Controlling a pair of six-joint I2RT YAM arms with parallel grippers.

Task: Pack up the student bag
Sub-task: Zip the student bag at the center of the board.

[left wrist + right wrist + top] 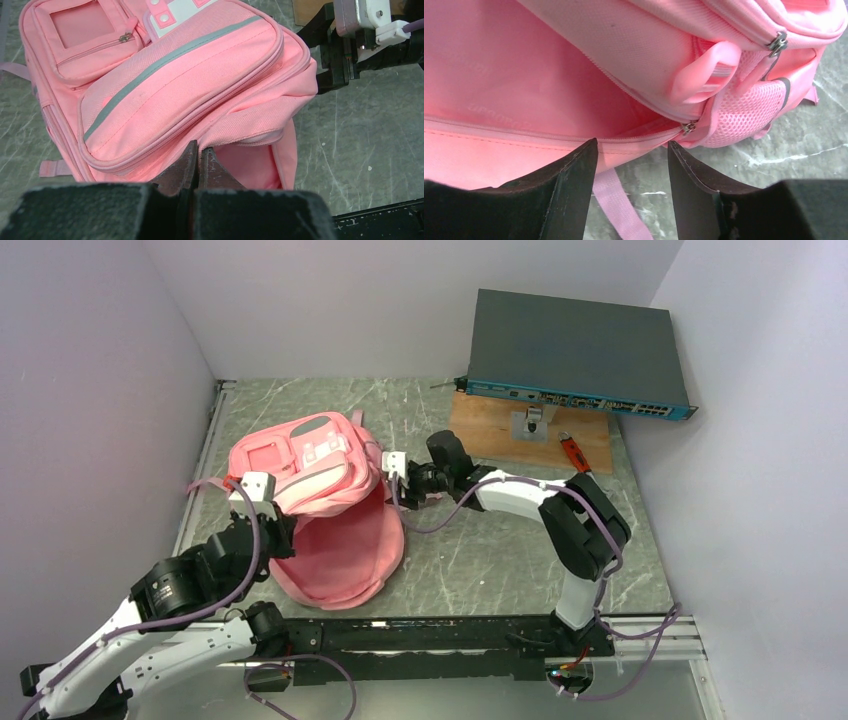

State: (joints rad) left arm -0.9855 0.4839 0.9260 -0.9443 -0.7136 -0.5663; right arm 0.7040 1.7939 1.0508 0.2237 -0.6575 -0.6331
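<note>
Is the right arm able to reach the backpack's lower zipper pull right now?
Probably yes: the right gripper stands open just short of the zipper pull on the backpack, with nothing between them.

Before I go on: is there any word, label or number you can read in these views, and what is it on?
Nothing reads for certain.
student bag, inner lining: faint repeated print, too faint to read.
white patch on the bag's front: no lettering legible.
network switch, front panel markings: too small to read.
</note>
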